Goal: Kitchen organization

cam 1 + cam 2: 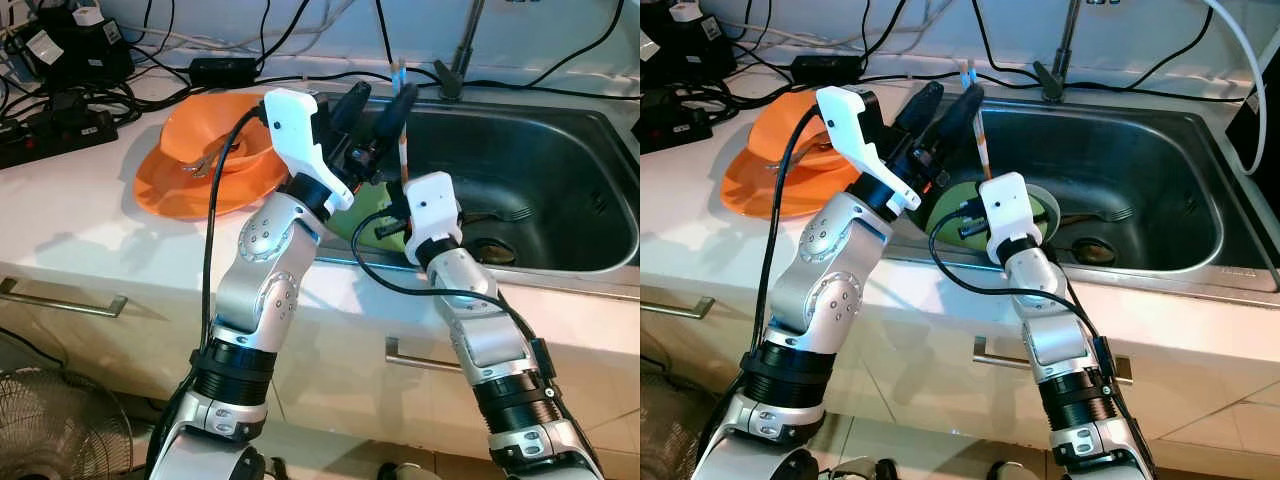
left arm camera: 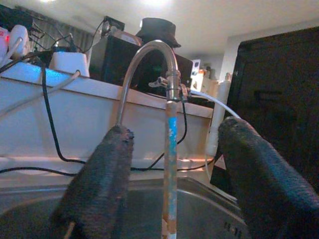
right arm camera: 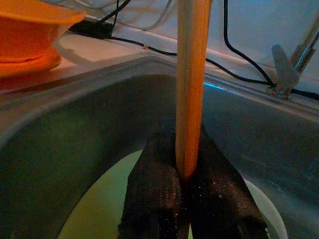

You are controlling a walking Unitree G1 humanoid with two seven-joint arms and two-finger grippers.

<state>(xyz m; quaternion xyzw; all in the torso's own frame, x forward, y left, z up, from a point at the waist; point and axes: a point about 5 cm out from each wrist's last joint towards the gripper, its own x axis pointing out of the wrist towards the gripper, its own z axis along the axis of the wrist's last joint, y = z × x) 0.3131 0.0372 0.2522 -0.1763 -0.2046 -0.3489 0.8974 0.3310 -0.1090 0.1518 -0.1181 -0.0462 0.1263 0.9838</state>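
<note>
My right gripper (image 3: 185,185) is clenched on the lower end of a pair of chopsticks (image 1: 980,135), holding them upright over the left end of the sink (image 1: 1160,180); I judge the grip low on the sticks leaves the upper length free for a second hold. My left gripper (image 1: 375,105) is raised beside them with its fingers (image 2: 97,184) spread apart and nothing between the pads, the chopsticks standing in the gap but touching neither finger, which I read as a handover being set up, the sticks presented vertically so the open jaws can close across them. Under my right gripper a pale green plate (image 1: 1040,207) lies on the sink floor at its left end, and a fork (image 1: 505,213) lies further right beside the drain (image 1: 495,250). On the worktop just left of the sink an orange bowl (image 1: 215,140) sits on an orange plate (image 1: 170,195). At the back edge of the worktop run black cables (image 1: 140,85) and a power strip (image 1: 50,135), and the tap (image 1: 462,50) rises behind the sink; it stands close behind the sticks' tips and could obstruct a swing toward the rear.
</note>
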